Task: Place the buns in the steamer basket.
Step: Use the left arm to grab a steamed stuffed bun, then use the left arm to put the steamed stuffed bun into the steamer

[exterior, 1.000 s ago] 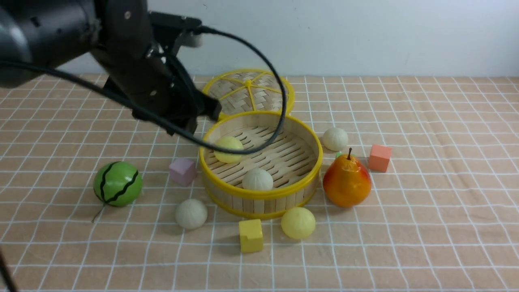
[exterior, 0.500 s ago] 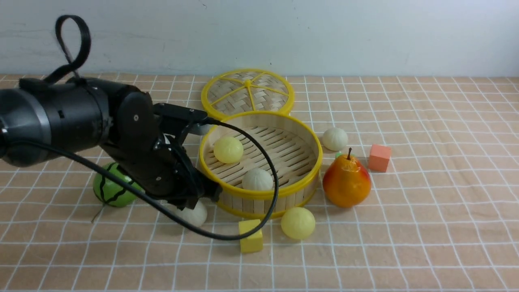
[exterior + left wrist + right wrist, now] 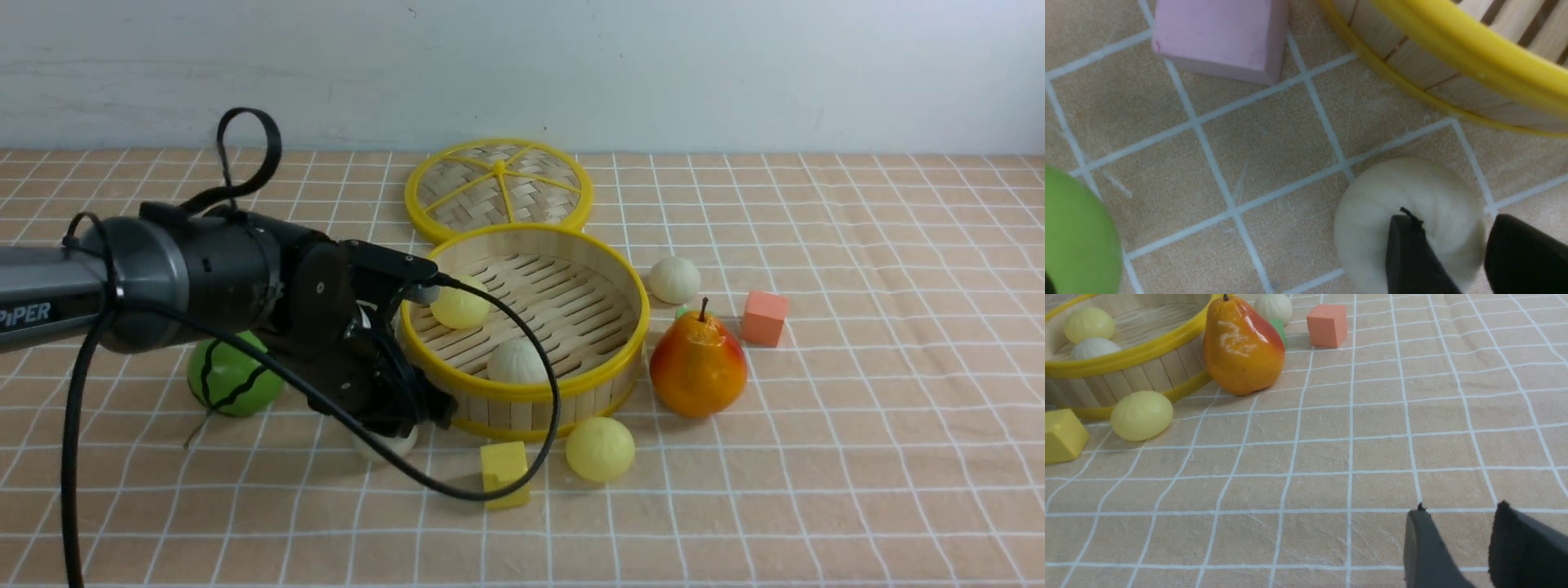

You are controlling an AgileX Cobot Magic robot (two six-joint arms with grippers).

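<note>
The left gripper (image 3: pixel 1453 218), jaws narrowly parted, hangs over an off-white bun (image 3: pixel 1384 204) on the desk (image 3: pixel 857 408) just beside the steamer basket (image 3: pixel 522 390), which holds a pale yellow bun (image 3: pixel 460 302) and a whitish bun (image 3: pixel 516 362), while the right gripper (image 3: pixel 1457 514) has its jaws narrowly apart above bare desk.

Black left tool (image 3: pixel 1455 253), grey-black arm (image 3: pixel 188 286), cable (image 3: pixel 72 441).

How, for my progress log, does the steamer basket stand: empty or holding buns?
Partly filled: the steamer basket holds a pale yellow bun and an off-white bun on its slats.
</note>
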